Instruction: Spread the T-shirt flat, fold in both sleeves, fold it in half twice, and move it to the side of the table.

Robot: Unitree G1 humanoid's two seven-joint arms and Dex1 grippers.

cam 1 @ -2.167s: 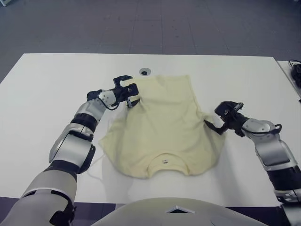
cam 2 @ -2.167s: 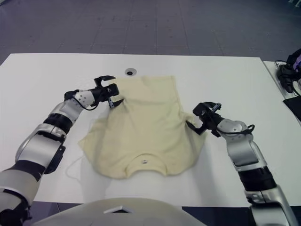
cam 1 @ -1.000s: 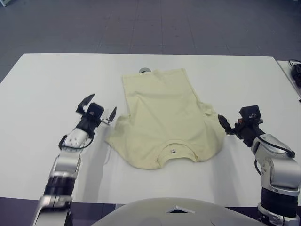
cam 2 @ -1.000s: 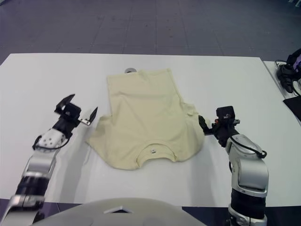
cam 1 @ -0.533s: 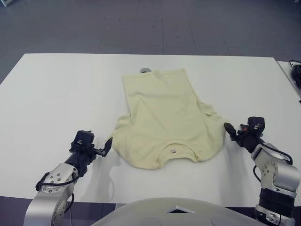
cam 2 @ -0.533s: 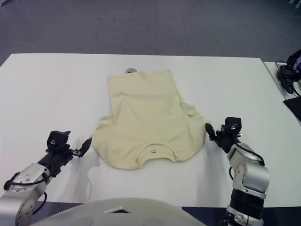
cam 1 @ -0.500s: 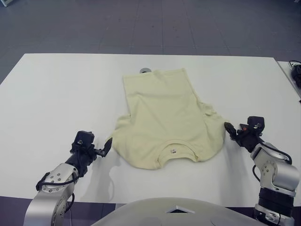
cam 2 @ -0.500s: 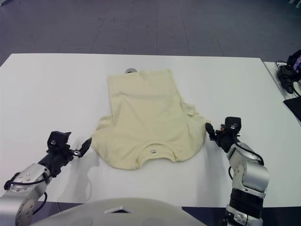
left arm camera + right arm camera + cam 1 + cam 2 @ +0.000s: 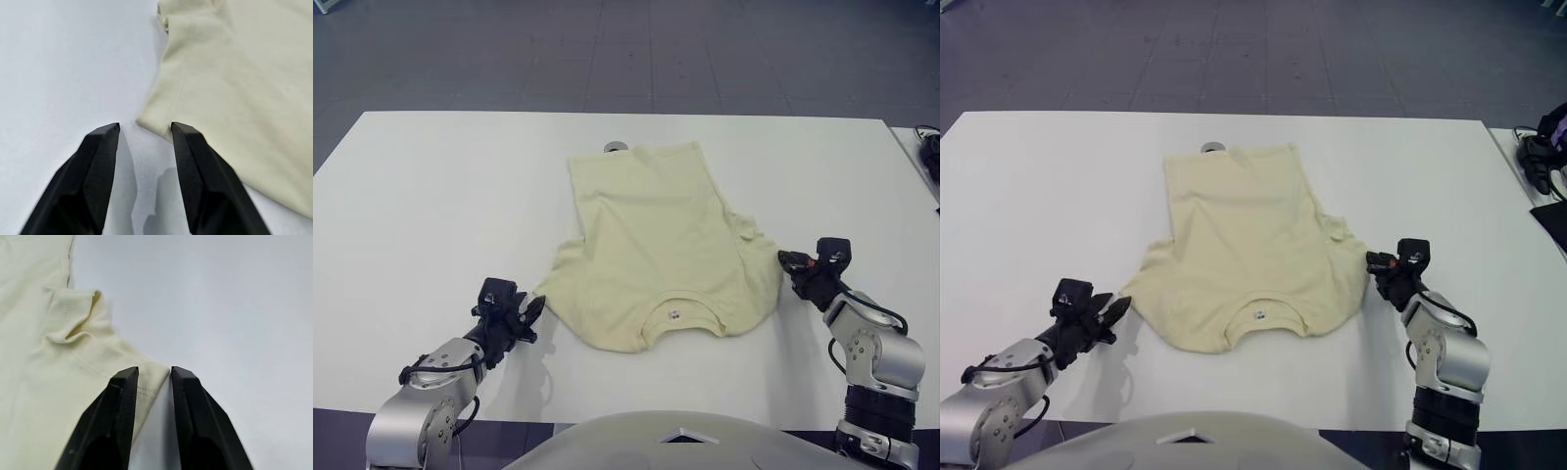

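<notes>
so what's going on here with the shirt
A robot is working on a pale yellow T-shirt lying on a white table, collar nearest it, sleeves bunched and not yet folded in. The left gripper is open, low at the shirt's left sleeve corner. The right gripper is open, with the right sleeve corner at its fingertips.

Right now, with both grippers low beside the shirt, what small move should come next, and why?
Probably ease the left gripper forward a little: its open fingers stop just short of the shirt corner. At the right gripper, the other corner lies between the fingers, so that side looks ready to close.
</notes>
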